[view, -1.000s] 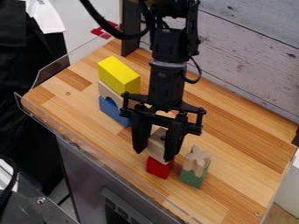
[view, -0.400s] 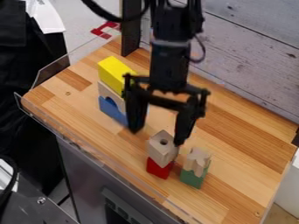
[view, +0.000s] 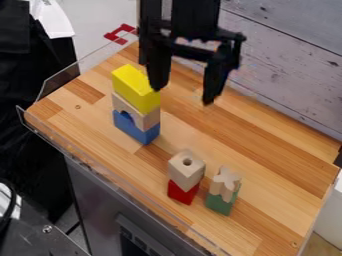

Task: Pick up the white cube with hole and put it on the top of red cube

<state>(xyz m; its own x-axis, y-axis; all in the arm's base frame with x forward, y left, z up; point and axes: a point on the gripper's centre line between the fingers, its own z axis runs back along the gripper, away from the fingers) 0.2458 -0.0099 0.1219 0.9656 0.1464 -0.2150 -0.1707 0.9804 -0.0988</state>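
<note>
While upright, wht cube point(view: 185, 172) hole-up

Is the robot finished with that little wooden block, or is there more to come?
It looks finished: the pale cube with the hole sits on the red cube. Nothing is in hand; the gripper hangs open above the table, apart from that stack. As far as I can judge, nothing is left to do.
</note>
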